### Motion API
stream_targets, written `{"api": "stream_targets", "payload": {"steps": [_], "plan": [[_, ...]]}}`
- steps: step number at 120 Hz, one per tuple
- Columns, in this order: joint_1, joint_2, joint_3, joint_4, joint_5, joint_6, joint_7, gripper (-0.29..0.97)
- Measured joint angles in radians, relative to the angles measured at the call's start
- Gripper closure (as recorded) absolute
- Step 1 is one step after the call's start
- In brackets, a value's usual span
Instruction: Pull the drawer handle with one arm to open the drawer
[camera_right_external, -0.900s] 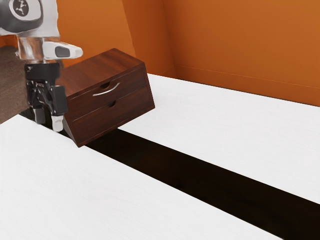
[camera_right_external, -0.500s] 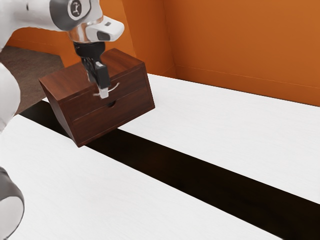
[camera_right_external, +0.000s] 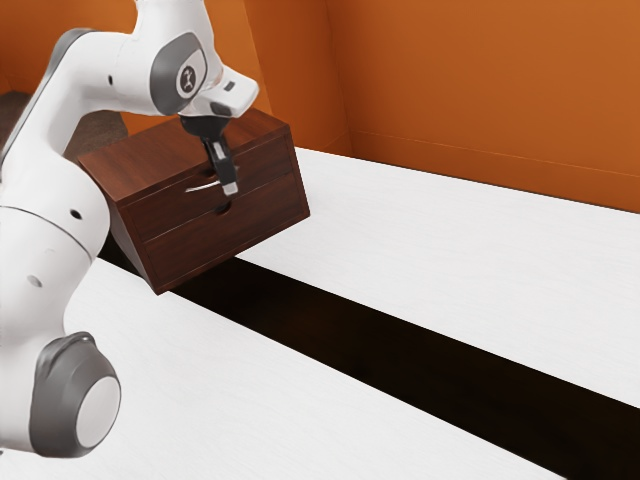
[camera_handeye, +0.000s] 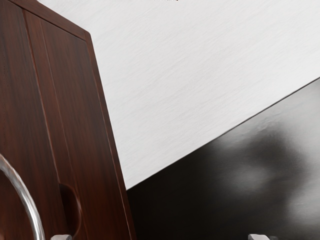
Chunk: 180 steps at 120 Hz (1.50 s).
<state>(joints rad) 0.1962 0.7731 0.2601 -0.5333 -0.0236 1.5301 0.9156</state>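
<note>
One hand (camera_right_external: 231, 187) hung wide open before the top drawer (camera_right_external: 262, 165), its tip just beside the handle (camera_right_external: 200, 186), above the surface (camera_right_external: 450, 230).

The chest of drawers (camera_right_external: 215, 225) is finished in dark reddish-brown wood grain, and its handle (camera_handeye: 25, 197) in shiny silver. The table (camera_right_external: 460, 240) is coloured white with faint streaks and crossed by a glossy black band (camera_right_external: 400, 365). The far wall (camera_right_external: 480, 70) is painted orange. The arm (camera_right_external: 50, 240) is rendered white with grey joints, the gripper (camera_right_external: 231, 186) black with pale tips.
</note>
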Motion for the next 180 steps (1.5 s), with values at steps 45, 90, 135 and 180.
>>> {"api": "stream_targets", "payload": {"steps": [45,90,135,180], "plan": [[0.022,0.032,0.018,-0.007,0.004,0.078,0.040,0.54],[0.029,0.065,0.054,-0.010,-0.003,0.127,0.029,0.56],[-0.049,-0.027,0.058,-0.187,0.003,0.149,0.001,0.77],[-0.259,-0.163,0.197,-0.421,-0.005,0.147,-0.008,0.73]]}}
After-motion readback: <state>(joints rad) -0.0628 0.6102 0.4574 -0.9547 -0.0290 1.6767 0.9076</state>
